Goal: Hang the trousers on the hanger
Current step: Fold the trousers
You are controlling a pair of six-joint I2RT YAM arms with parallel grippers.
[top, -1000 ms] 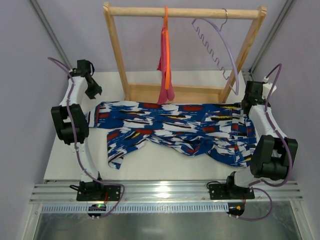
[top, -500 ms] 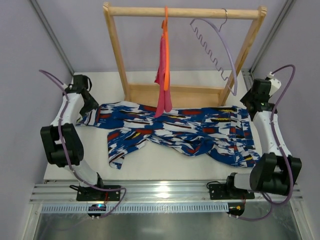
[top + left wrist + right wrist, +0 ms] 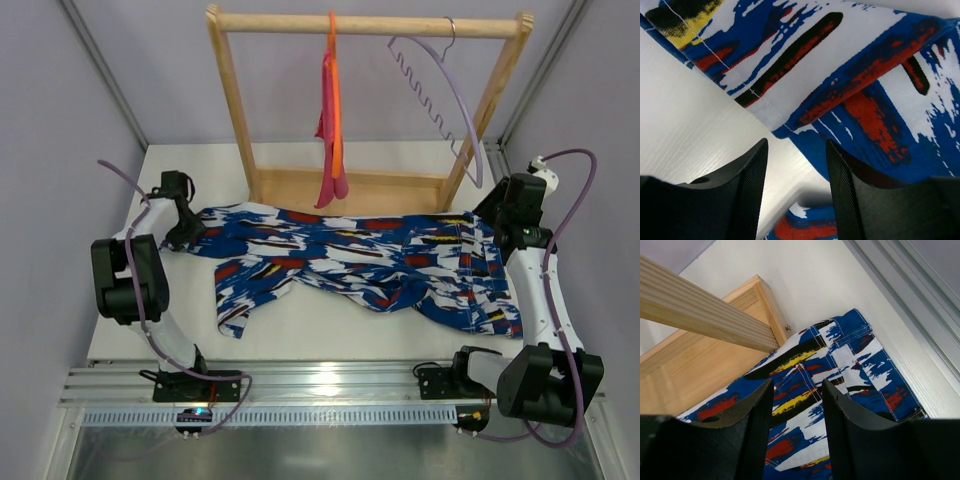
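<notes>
in front of the rack (image 3: 236, 110), the trousers (image 3: 350, 262) lie spread flat; the hanger (image 3: 455, 100) hangs bare on the rack's rail, right end. left gripper (image 3: 188, 230) and right gripper (image 3: 498, 214) both gape at the cloth's ends, holding nothing. grasp step, i'd say: next, pinch cloth and lift.

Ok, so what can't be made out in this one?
Left wrist view: too close; the trousers run off the top and right edges, and whether the left gripper touches them is unclear.
Right wrist view: the right gripper blocks the cloth beneath it; the hanger is out of view.
Top view: each wrist hides its own fingertips; the trousers' bunched middle hides how the legs are layered.
</notes>
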